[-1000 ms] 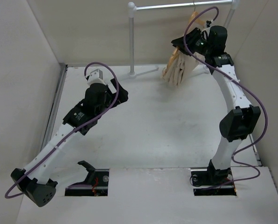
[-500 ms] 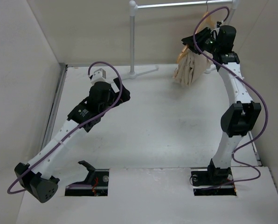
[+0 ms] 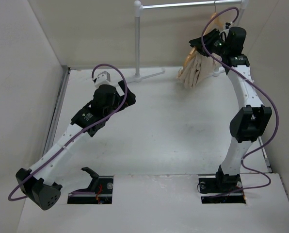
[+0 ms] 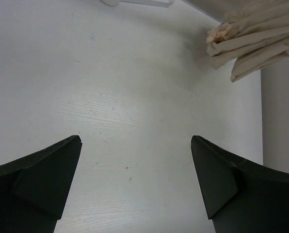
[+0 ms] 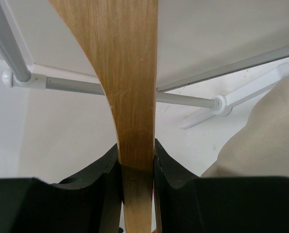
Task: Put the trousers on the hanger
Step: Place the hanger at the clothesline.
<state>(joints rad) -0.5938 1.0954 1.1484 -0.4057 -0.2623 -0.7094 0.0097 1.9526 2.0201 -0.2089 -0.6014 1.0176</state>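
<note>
The orange-tan wooden hanger [image 5: 130, 87] fills the right wrist view, and my right gripper [image 5: 136, 151] is shut on its arm. In the top view that gripper [image 3: 213, 39] is raised high at the back right, just under the white rack's bar [image 3: 183, 5]. The beige trousers [image 3: 198, 68] hang folded in a bunch from the hanger [image 3: 211, 22], below the gripper, clear of the table. Their folds also show in the left wrist view's upper right, the trousers [image 4: 256, 39]. My left gripper [image 4: 135, 184] is open over bare table, holding nothing; seen from above, it [image 3: 127, 97] sits left of centre.
A white tubular clothes rack stands at the back: upright post [image 3: 137, 39] and foot [image 3: 149, 74]. Grey walls close in on the left, back and right. The white table [image 3: 173, 131] stretches between the arms.
My right gripper carried the hanger and trousers to the right, under the rack bar, then slowed. The left arm shifted slightly right and then stopped.
</note>
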